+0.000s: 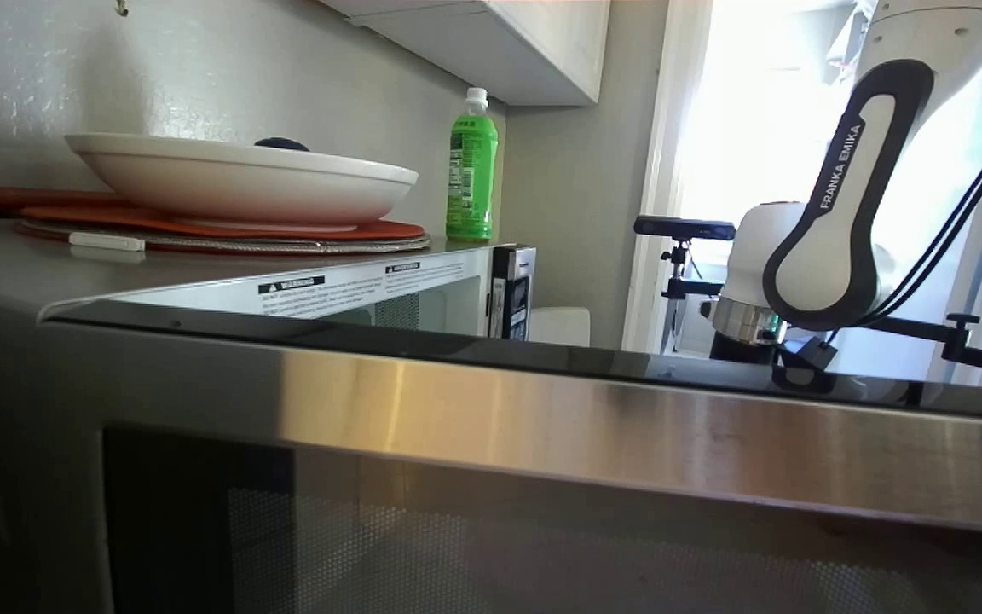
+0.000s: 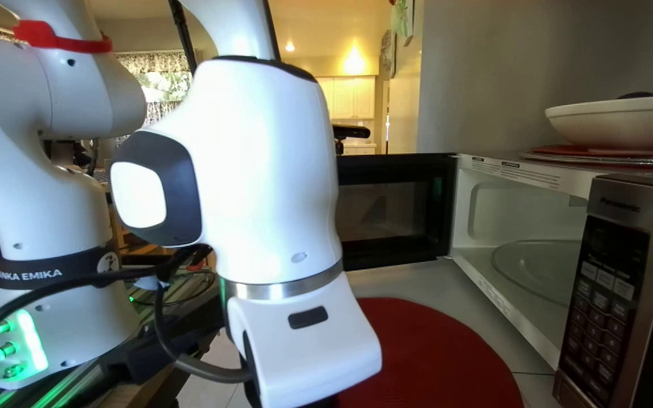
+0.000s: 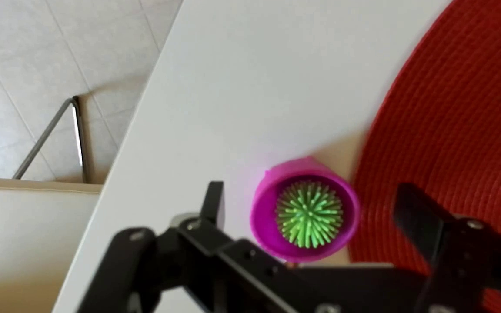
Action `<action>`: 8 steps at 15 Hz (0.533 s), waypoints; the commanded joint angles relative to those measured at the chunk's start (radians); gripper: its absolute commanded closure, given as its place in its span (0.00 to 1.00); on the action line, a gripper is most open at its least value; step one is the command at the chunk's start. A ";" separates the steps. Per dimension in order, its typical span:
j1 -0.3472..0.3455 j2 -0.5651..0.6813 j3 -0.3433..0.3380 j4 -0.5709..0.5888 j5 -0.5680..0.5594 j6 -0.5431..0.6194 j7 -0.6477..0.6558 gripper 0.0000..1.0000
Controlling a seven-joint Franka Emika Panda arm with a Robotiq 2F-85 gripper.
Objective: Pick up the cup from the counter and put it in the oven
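- Here's the gripper [image 3: 311, 199] in the wrist view, jaws spread wide at nine and three o'clock of the cup [image 3: 264, 215], a gap showing either side!
- That magenta cup stands on the white tabletop [image 3: 250, 87], mouth to the camera, and inside it, a green spiky ball [image 3: 309, 211]!
- At two o'clock from the cup, the red mat [image 3: 459, 143]; whether they touch, I can't tell.
- Over to an exterior view: the oven [image 2: 553, 221], door [image 2: 397, 209] swung open at nine o'clock, glass turntable [image 2: 542, 275] inside.
- On its top, over round mats [image 1: 393, 229], a white bowl [image 1: 244, 183], a dark rounded thing [image 1: 280, 144] showing above the rim; at its three o'clock, a green bottle [image 1: 474, 183]!
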 commanded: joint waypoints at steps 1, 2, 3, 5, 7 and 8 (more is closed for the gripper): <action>-0.083 0.049 0.058 0.032 -0.001 0.013 -0.052 0.00; -0.086 0.054 0.050 0.039 -0.006 0.007 -0.054 0.00; -0.094 0.062 0.050 0.044 -0.008 0.009 -0.057 0.00; -0.103 0.075 0.053 0.057 0.009 0.010 -0.077 0.00; -0.117 0.085 0.068 0.065 0.011 0.016 -0.080 0.00; -0.120 0.087 0.074 0.069 0.011 0.013 -0.078 0.00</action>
